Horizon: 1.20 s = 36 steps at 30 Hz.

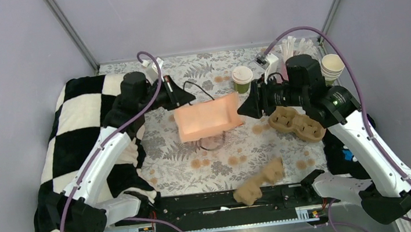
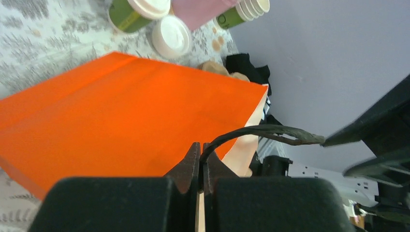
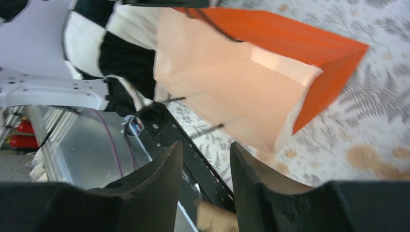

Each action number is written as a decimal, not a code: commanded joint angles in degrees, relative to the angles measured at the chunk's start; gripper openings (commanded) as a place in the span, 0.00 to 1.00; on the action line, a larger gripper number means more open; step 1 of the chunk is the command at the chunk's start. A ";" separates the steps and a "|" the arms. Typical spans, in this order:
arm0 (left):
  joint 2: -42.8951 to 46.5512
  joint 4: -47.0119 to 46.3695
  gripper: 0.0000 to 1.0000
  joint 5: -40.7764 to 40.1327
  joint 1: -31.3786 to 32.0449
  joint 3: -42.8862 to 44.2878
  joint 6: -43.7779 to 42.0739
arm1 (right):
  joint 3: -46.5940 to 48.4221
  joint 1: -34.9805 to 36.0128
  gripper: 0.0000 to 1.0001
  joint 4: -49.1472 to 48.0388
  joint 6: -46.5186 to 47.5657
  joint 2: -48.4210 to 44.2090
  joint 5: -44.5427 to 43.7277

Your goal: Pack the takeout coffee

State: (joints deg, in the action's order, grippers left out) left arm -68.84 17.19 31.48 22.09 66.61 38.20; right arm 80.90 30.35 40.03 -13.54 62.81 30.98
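**No readable text in any view**

We see pale print on the green walls of the takeout coffee point(image 2: 122, 17) and the stack of cups point(image 2: 231, 17). Both sit far ahead of the left gripper point(image 2: 200, 146), and the print is too blurred to read.

Orange paper bag point(image 1: 208, 117) mid-table, mouth facing up, pale inside showing. Black cord handle point(image 2: 261, 131) arcs from mouth edge. 2nd handle loop point(image 1: 212, 144) hangs below bag in top view. Floral tablecloth point(image 1: 220, 167) beneath. Black-and-white checkered blanket point(image 1: 80, 115) heaped at left. 2 brown pulp cup carriers: 1 point(image 1: 294, 123) right of bag, 1 point(image 1: 260, 181) at near edge, tilted. Stack of lidless green cups point(image 1: 332, 67) in far right corner, bundle of white sticks point(image 1: 294, 46) beside it.
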 commanded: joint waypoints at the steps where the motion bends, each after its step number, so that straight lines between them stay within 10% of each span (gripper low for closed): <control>1: 4.22 -0.51 0.00 -7.60 2.08 -2.80 2.99 | -3.26 -0.07 0.48 4.56 -3.32 -2.58 -16.67; 15: -1.81 11.56 0.00 -27.17 2.00 5.91 3.40 | -9.94 -0.06 0.87 27.25 -11.88 1.22 -27.00; 36: -4.67 13.98 0.00 -28.89 1.44 11.08 -2.59 | -30.30 1.13 0.66 26.22 -14.51 13.34 -21.49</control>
State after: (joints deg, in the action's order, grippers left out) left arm -73.12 31.14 1.93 24.18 74.37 38.11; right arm 51.00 30.39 68.45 -28.03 73.28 8.51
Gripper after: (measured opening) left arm 0.014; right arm 0.705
